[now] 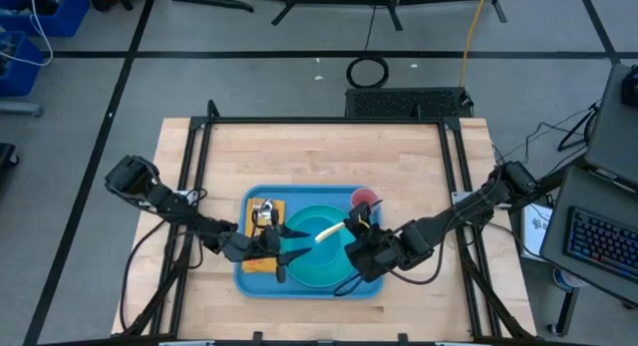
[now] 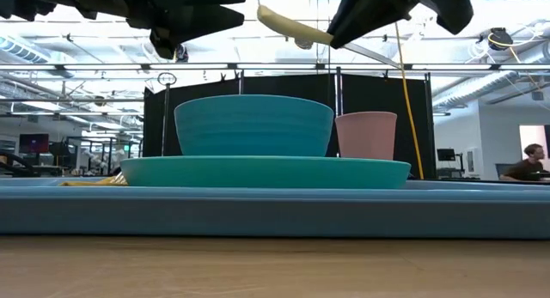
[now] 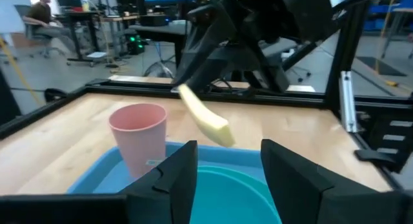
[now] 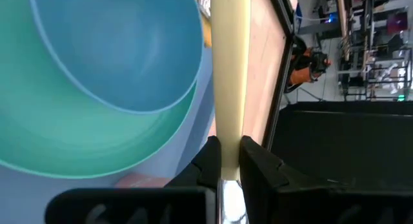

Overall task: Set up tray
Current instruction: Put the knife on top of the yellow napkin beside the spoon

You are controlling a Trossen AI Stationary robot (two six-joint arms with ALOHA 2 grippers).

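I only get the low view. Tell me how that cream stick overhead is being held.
Observer: The right gripper has its jaws shut on the long cream plastic utensil, above the round blue plastic bowl.
Operator: Report the other arm.
Observer: The left gripper hangs with its jaws open and empty over the large light-blue rectangular plastic tray.
Operator: Check the tray's left end.
Observer: An orange rectangular napkin lies there, with metal cutlery on it.
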